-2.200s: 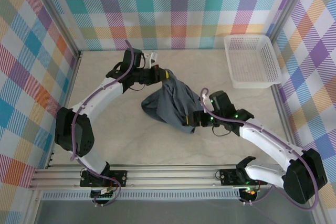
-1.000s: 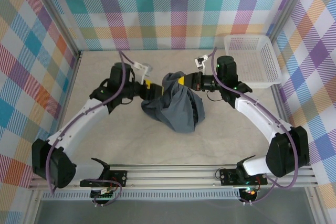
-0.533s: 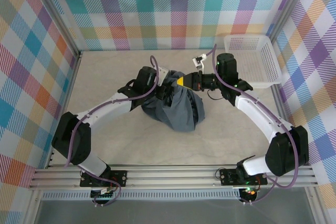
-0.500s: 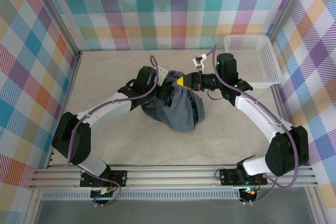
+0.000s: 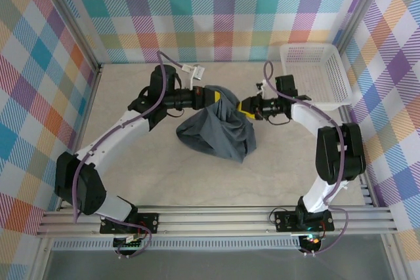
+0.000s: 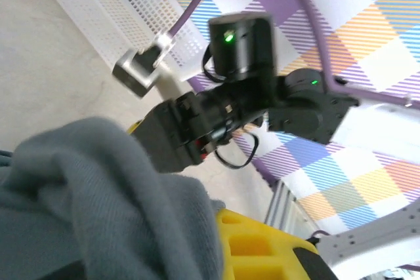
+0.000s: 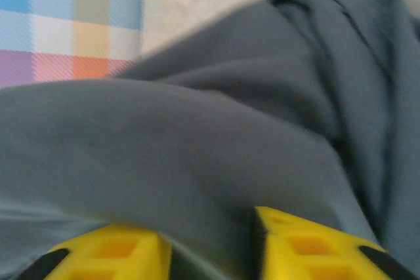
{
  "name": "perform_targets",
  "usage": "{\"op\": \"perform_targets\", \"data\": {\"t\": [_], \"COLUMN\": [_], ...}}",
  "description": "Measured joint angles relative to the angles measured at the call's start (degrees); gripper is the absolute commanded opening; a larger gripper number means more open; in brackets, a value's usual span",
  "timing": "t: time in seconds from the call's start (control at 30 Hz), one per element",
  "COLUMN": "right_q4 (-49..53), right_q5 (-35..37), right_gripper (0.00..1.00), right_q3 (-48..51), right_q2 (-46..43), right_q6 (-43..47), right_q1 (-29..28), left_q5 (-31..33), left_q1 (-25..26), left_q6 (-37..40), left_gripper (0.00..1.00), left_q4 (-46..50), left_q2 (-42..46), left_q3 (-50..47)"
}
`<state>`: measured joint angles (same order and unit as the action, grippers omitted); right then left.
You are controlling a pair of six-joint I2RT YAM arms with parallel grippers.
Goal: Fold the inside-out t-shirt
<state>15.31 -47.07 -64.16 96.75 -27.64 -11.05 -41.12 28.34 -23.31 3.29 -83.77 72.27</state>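
One gripper is gripping the inside-out t-shirt (image 5: 222, 129) along its far edge, a little beyond the middle of the table (image 5: 144, 162). The left gripper (image 5: 209, 96) is pinching the far-left part of the bundle. In its wrist view grey cloth is heaping over its yellow fingers (image 6: 252, 244), so its jaws are judged closed on fabric, not plainly seen so. The right gripper (image 5: 244, 106) is open at the far-right part, with a fold of cloth running between its yellow fingers (image 7: 111, 254), which are standing only narrowly apart.

The shirt is bunching between and just near of the two grippers, a crumpled heap trailing toward the near side, well apart from the white basket (image 5: 315, 77) at the far right.

No fold is looking begun; this is reading as the spreading-out step. The next move is probably calling for closing the right gripper on the cloth, then opening the left.
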Motion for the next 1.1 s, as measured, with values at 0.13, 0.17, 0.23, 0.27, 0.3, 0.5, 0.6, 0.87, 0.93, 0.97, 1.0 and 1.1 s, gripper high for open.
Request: {"op": "perform_targets", "data": {"t": [0.13,0.17,0.23,0.27,0.3,0.5,0.6,0.87,0.93,0.97,1.0,1.1], "right_q4": [0.5,0.2,-0.7,-1.9,-2.9,-8.3,-9.4,-7.8,-7.3,-7.5,-8.0,-11.2], "right_q5": [9.0,12.6,19.8,23.3,25.6,31.2,30.1,28.6,26.0,23.6,21.2,14.5], "right_gripper": [0.41,0.40,0.39,0.40,0.40,0.51,0.35,0.00,0.00,0.00,0.00,0.00], "right_q3": [6.9,8.8,11.5,12.7,13.3,12.3,9.0,3.9,3.9,3.9,3.8,3.7], "right_q2": [-13.7,-19.2,-28.6,-32.7,-35.0,-30.8,-21.5,-16.6,-20.0,-21.9,-23.4,-25.3], "right_q6": [-1.3,-1.5,-1.0,-0.1,0.6,2.4,2.6,3.3,2.9,2.2,1.2,-3.3], "right_q1": [-0.4,-1.3,-5.7,-9.9,-13.4,-22.6,-22.8,-23.1,-22.5,-22.0,-21.6,-20.1], "left_q5": [0.3,0.3,0.4,0.5,0.6,0.7,0.7,9.4,11.3,11.4,10.6,5.5], "left_q1": [-0.1,-0.2,-0.3,-0.3,-0.4,-0.4,-0.4,-1.8,-4.3,-6.1,-7.5,-8.5], "left_q6": [-1.4,-1.6,-2.0,-2.3,-2.4,-2.9,-2.9,1.7,3.7,4.9,5.9,7.8], "left_gripper": [0.00,0.00,0.00,0.00,0.00,0.00,0.00,0.00,0.00,0.00,0.00,0.26], "left_q4": [2.0,2.5,2.8,2.8,2.8,3.2,3.9,13.0,14.9,14.8,14.4,11.6], "left_q2": [0.3,0.2,-0.1,-0.2,-0.4,-2.2,-2.3,-2.3,-2.7,-3.2,-3.9,-6.6], "left_q3": [0.0,0.0,0.0,0.0,0.0,1.1,1.2,2.5,2.2,1.8,1.3,-0.2]}}
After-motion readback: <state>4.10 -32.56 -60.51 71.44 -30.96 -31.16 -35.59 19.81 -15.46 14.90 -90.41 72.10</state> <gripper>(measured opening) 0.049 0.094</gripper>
